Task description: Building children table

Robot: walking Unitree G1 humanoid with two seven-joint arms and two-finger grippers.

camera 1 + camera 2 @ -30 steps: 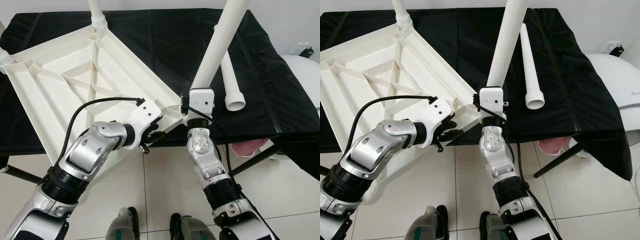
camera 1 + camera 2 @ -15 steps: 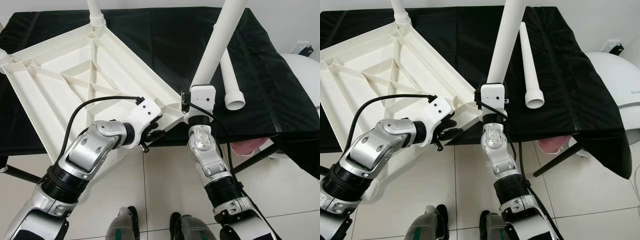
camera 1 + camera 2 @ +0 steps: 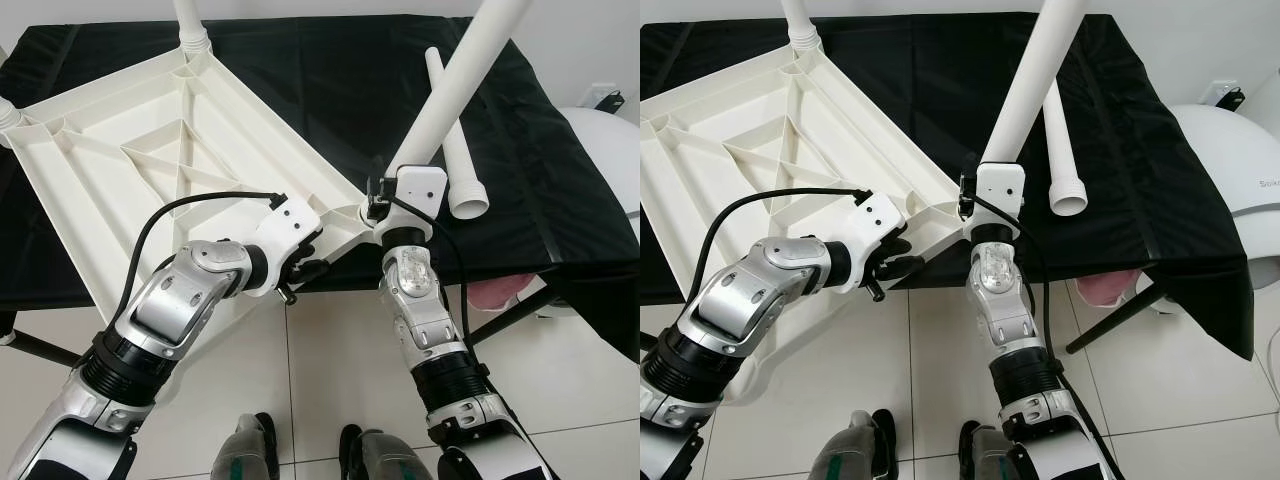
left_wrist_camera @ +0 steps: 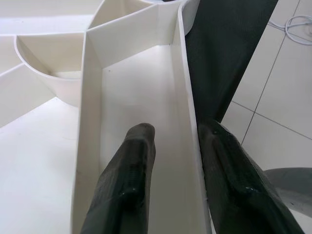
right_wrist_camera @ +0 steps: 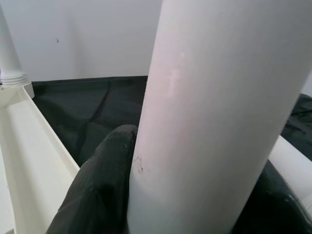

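The white plastic tabletop [image 3: 150, 150] lies upside down on the black-covered table, ribs facing up. One leg [image 3: 192, 30] stands in its far corner socket and another [image 3: 5, 115] at the left corner. My left gripper [image 3: 305, 262] is open astride the tabletop's rim near the near corner; in the left wrist view the rim wall [image 4: 189, 112] runs between the two fingers [image 4: 139, 146]. My right gripper [image 3: 385, 198] is shut on a white leg [image 3: 455, 90] at that near corner, and the leg leans up to the right. A loose leg [image 3: 458, 165] lies on the cloth beside it.
The black cloth [image 3: 560, 180] hangs over the table's near right edge. A white rounded object [image 3: 610, 150] stands to the right, with something pink [image 3: 495, 295] under the table. My feet [image 3: 250, 450] stand on pale floor tiles close to the table.
The held leg has tipped from nearly upright to leaning right, and my right wrist has shifted slightly right with it. The left arm and tabletop have stayed put.
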